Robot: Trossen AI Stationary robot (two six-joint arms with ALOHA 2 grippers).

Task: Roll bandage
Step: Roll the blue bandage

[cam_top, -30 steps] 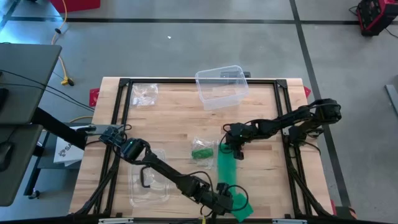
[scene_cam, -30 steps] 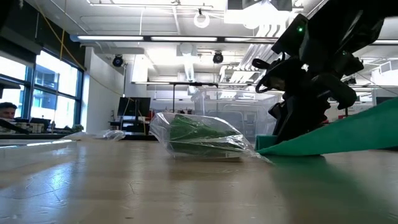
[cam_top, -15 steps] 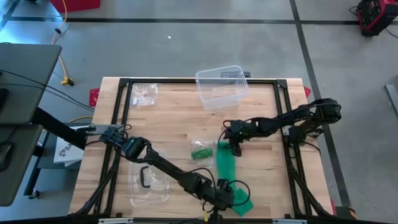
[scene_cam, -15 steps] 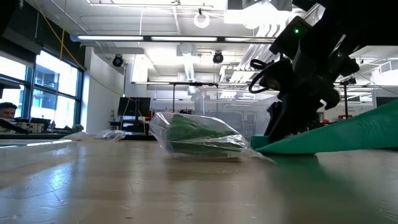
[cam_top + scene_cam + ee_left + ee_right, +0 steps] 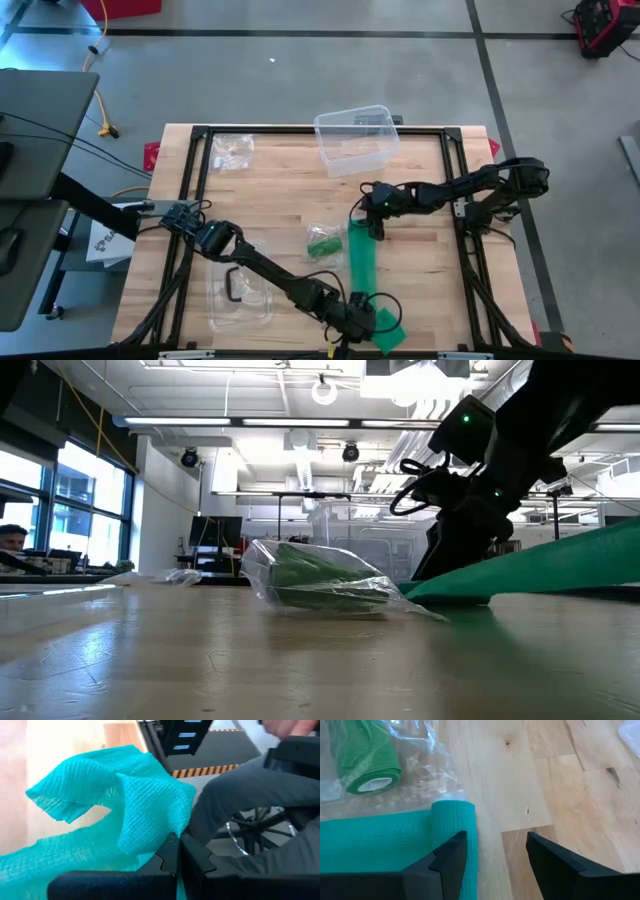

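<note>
A long green bandage (image 5: pixel 362 265) lies as a flat strip on the wooden table, running from mid-table toward the near edge. Its far end is curled into a small roll (image 5: pixel 454 815). My right gripper (image 5: pixel 373 226) stands open at that rolled end, one finger (image 5: pixel 449 854) over the strip's edge and the other over bare wood. My left gripper (image 5: pixel 357 312) is shut on the strip's bunched near end (image 5: pixel 135 795). A second green bandage roll (image 5: pixel 367 762) lies in a clear bag (image 5: pixel 325 243) beside the strip. My left gripper pinches a bunched fold of the bandage's near end (image 5: pixel 161 834) between its two shut fingers. It comes slanting down from the table's left. The cloth stands up in loose folds above the fingers, and the rest trails slack onto the table. Whether my right gripper's finger touches the strip, I cannot tell.
A clear plastic box (image 5: pixel 355 140) stands at the far side, an empty clear bag (image 5: pixel 232 150) at the far left, and a clear tray (image 5: pixel 240 295) at the near left. A seated person's grey trouser leg (image 5: pixel 250 790) shows beyond the near edge.
My right gripper has drawn back toward the table's far edge, from over the strip to its rolled far end. In the low view the strip's far end still lies on the table. The near end has stayed in my left gripper.
</note>
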